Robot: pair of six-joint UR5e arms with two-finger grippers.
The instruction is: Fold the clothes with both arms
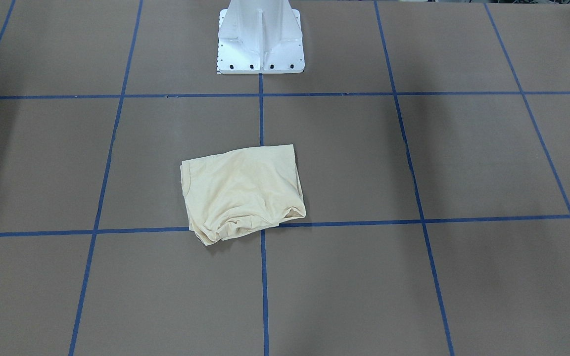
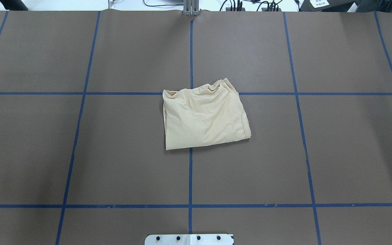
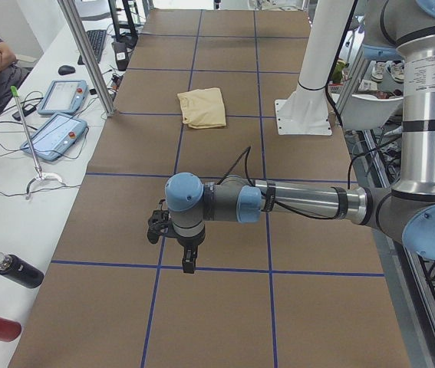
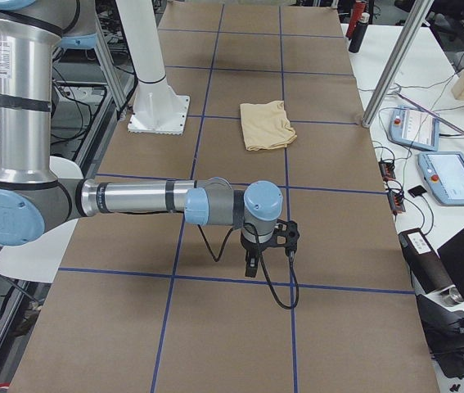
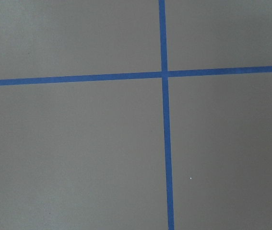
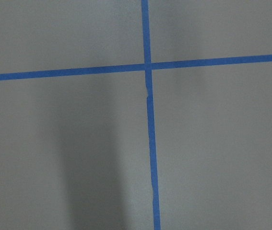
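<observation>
Overhead exterior: one brown table [image 2: 80,153], blue tape grid [image 2: 190,170], no arm over the middle. Two arms: left arm [image 3: 294,201] and right arm [image 4: 133,198] stretched low over opposite table ends, well apart from the cloth, likely parked clear so the fold lies undisturbed. One T-shirt [image 2: 204,117], compact rectangle at table centre on a tape crossing, print hidden, far edge bunched. Fold looks essentially done. Two grippers: left gripper [image 3: 189,263] and right gripper [image 4: 250,266] point down, nothing hanging from either. Wide or narrow: cannot tell.

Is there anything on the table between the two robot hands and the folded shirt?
Nothing visible. Only bare brown table with blue tape lines lies between the shirt and the left hand, and likewise the right hand.
</observation>
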